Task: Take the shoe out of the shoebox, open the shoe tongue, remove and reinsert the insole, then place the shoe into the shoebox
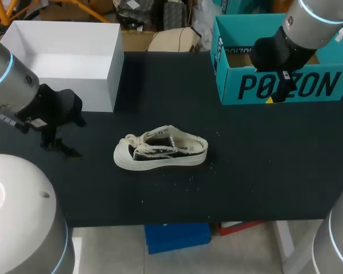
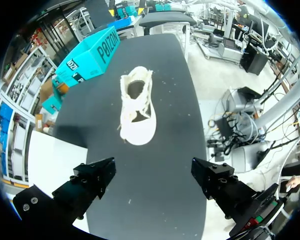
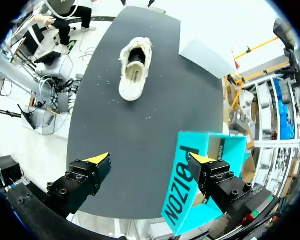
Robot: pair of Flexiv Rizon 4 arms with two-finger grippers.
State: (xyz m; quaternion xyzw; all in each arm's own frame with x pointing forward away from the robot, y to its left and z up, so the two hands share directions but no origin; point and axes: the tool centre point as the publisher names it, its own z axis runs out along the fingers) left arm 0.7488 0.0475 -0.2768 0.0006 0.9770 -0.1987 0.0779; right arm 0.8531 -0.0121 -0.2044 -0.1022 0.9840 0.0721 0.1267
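Shoe point(image 1: 160, 151) is out, sole down mid-desk point(image 1: 263, 171), toe pointing left, well apart from the teal shoebox point(image 1: 286, 85) at far right. Left gripper point(image 2: 154, 170): fingers spread, empty, left of the toe. Right gripper point(image 3: 150, 161): also spread, over the shoebox's near wall. Tongue looks next: I'd pin the heel with one gripper, pinch the tongue's tip with the other, and lift slowly so nothing skids. Shoebox wall carries large dark lettering; the insole print is too small to read.

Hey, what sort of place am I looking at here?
Probably a robot test bench: a left gripper and right gripper hang open over a black table set with a sneaker, teal shoebox and white box.
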